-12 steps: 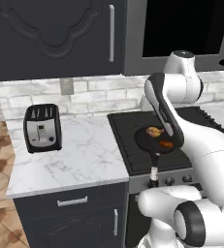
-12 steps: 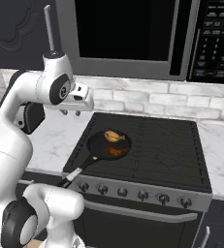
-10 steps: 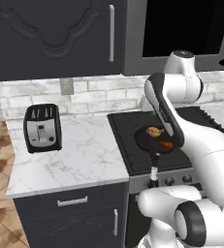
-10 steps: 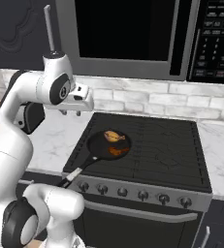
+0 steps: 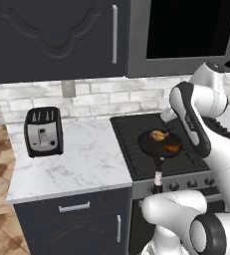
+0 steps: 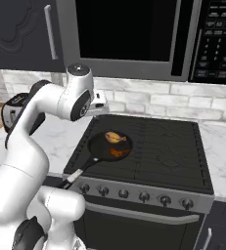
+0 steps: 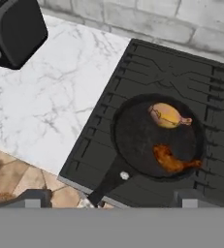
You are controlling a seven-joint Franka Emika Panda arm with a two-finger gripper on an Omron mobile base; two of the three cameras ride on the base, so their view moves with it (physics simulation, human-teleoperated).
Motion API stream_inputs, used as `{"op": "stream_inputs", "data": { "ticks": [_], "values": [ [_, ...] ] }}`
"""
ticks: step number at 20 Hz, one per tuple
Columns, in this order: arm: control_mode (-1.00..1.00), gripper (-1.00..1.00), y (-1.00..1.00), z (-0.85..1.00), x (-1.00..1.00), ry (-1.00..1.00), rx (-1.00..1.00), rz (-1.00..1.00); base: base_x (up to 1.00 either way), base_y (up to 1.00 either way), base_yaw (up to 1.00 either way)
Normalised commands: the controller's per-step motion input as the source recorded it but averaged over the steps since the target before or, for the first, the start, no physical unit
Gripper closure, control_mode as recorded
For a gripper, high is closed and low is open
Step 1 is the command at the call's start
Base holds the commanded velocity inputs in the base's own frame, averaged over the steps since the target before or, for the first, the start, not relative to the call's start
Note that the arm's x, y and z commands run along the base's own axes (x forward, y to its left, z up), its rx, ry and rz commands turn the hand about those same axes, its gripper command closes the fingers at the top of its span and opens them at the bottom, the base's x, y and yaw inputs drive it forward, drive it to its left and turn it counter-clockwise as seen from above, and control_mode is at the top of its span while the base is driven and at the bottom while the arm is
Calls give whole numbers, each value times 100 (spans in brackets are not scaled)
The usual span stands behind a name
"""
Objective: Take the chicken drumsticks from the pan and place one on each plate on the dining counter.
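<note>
The toaster (image 7: pixel 11 31) is cut off by the hand view's top-left corner. In the left base view, the arm hides the stove's (image 5: pixel 136 134) right half (burners included).

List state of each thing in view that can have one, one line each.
Gripper: open, empty, above the pan.
Pan: upright on the stove, handle over the front edge.
Golden drumstick: lying in the pan, far side.
Reddish drumstick: lying in the pan, near side, apart from the golden one.
Toaster: upright on the counter, slots empty.
Upper cabinet: door shut.
Microwave: door shut.
</note>
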Motion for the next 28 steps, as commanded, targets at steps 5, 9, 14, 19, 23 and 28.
{"op": "stream_inputs", "data": {
  "ticks": [5, 9, 14, 19, 23, 28],
  "values": [
    [-100, -100, -17, -23, 8, 0, -29, 27, 0, 0, 0],
    [-100, -100, -2, -57, 29, 2, -34, 23, 0, 0, 0],
    [-100, -100, -27, -63, 24, -1, -11, 18, 0, 0, 0],
    [-100, -100, -9, -31, 47, -2, -3, 7, 0, 0, 0],
    [-100, -100, 0, -2, 67, 0, 0, 0, 0, 0, 0],
    [-100, -100, 0, -17, 59, 2, -2, 0, 0, 0, 0]
  ]
}}
